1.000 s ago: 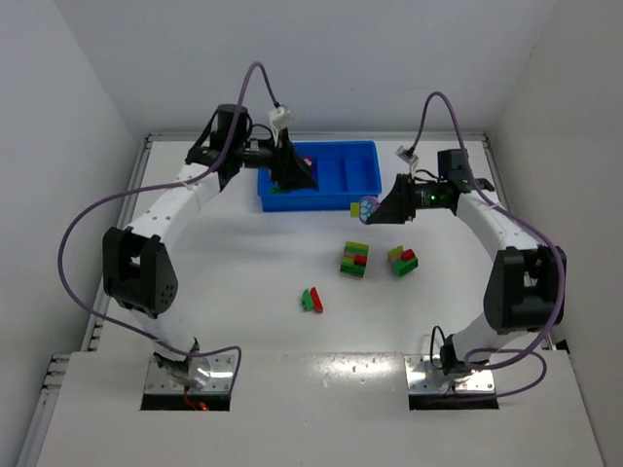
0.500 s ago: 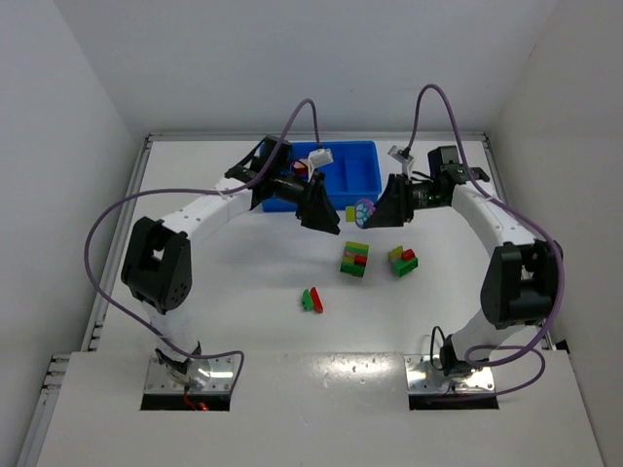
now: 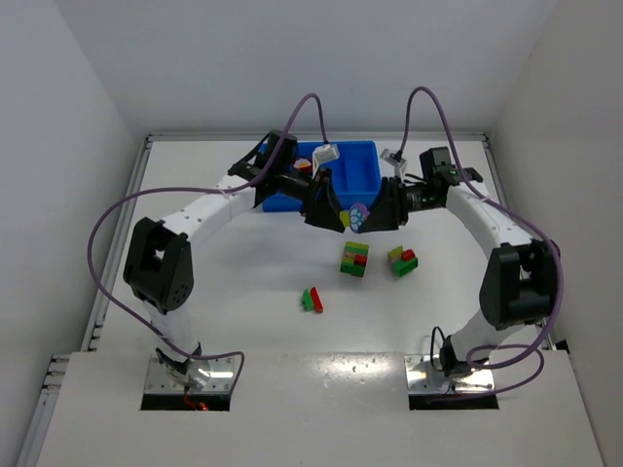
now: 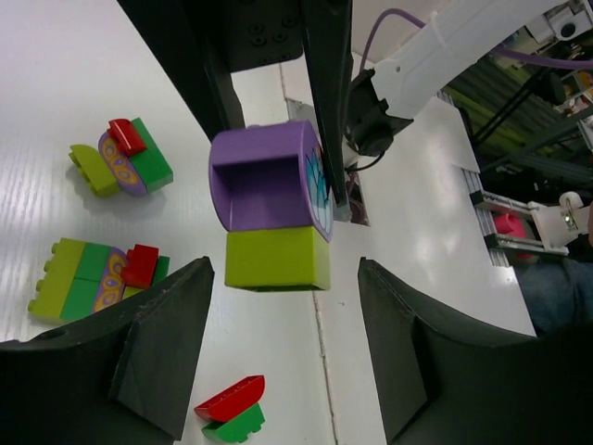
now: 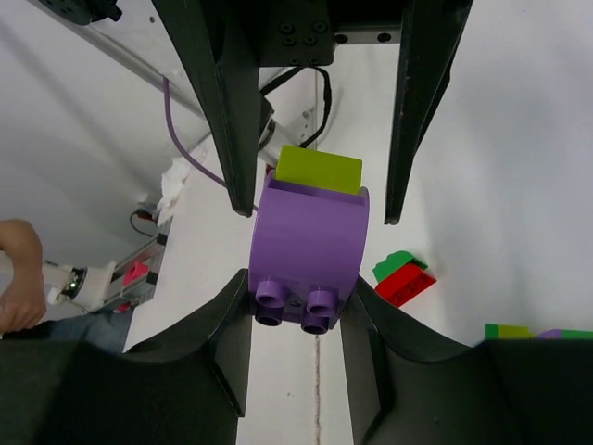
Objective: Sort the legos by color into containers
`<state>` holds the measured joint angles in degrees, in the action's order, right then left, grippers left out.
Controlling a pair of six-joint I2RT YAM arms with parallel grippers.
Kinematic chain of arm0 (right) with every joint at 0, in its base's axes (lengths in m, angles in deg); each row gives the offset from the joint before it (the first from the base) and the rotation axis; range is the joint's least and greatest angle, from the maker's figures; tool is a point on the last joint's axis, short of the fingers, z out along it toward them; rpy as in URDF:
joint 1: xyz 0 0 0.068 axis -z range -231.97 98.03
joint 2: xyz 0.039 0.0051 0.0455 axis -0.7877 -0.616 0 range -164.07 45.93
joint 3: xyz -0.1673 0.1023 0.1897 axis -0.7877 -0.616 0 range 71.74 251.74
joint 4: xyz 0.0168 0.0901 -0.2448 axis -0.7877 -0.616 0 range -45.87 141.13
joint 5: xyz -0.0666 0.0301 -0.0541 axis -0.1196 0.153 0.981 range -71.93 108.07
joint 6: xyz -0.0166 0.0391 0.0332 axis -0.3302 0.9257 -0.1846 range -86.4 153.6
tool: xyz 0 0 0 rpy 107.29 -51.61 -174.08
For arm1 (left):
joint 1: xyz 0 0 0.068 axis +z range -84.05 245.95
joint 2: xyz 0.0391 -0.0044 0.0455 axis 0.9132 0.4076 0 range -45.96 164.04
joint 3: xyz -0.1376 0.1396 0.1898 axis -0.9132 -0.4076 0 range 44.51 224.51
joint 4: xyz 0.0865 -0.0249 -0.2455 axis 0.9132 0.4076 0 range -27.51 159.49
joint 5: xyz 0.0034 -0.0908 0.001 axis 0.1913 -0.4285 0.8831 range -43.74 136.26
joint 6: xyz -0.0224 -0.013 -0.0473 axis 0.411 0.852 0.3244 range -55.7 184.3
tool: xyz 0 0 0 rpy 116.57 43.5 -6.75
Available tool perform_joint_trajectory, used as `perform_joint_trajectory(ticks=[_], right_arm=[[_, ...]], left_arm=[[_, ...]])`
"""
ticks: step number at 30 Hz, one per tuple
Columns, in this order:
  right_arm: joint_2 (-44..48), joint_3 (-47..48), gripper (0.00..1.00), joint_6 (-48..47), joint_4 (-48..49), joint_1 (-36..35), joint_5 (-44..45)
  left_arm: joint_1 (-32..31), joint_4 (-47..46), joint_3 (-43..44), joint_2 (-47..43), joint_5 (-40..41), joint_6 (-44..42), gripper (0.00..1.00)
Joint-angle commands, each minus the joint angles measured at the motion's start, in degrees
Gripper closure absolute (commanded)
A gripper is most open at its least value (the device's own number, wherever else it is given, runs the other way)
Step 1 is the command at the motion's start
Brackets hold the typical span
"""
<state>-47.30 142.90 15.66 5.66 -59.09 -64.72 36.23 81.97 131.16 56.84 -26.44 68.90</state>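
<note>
Tray (image 3: 362,163) of glossy blue moulded plastic, shallow and rectangular with dividing walls, is sitting toward the far edge of the smooth white tabletop (image 3: 243,292). Both arms are meeting just in front of the tray's near wall.

Right pincer (image 3: 373,215) is clamping a purple brick (image 5: 310,243) by its two flat sides, close to the studded end. This brick is smooth plastic with one rounded face, a hollow underside and a pale printed pattern on its side. A lime-green brick (image 4: 276,259), square and plain-faced, is sticking to it. The joined pair is hanging clear of the tabletop, in front of the tray.

Left pincer (image 3: 336,218) is standing wide open and holding nothing. Its matt black fingers (image 4: 153,348) are flanking the lime-green brick, with white gaps showing on both sides.

Further in front of the tray, three groups are lying on the tabletop, apart from one another: a blocky mixed clump (image 3: 354,260) in green, red and lime, a second mixed clump (image 3: 402,261) beside it, and, farthest from the tray, a curved red piece (image 3: 317,300) touching a green piece (image 3: 308,301).
</note>
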Motion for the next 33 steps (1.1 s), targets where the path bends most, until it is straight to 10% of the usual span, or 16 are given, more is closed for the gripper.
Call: perform_joint_trajectory(ticks=[1,13,26,31,33], right_arm=[[0.07,-0.40,1.00,-2.28,1.53,-0.88,-3.09],[0.07,-0.40,1.00,-2.28,2.06,0.69,-4.49],[-5.19,9.24,1.00,-4.49,0.72,9.22,5.92],[-4.33,4.17,1.00,29.52,41.45,7.91,24.40],[-9.65,9.76,1.00,29.54,38.55,6.42,32.49]], left_arm=[[-1.05,-1.73,2.47,0.29,-1.48,-0.56,0.31],[-1.57,-1.73,-0.86,-1.37,1.42,-1.88,0.96],[2.20,-1.73,-11.51,-7.53,11.59,-6.89,0.97],[2.20,-5.77,-12.12,-8.76,18.82,-6.01,0.97],[2.20,-7.17,-12.74,-9.38,22.15,-5.30,0.97]])
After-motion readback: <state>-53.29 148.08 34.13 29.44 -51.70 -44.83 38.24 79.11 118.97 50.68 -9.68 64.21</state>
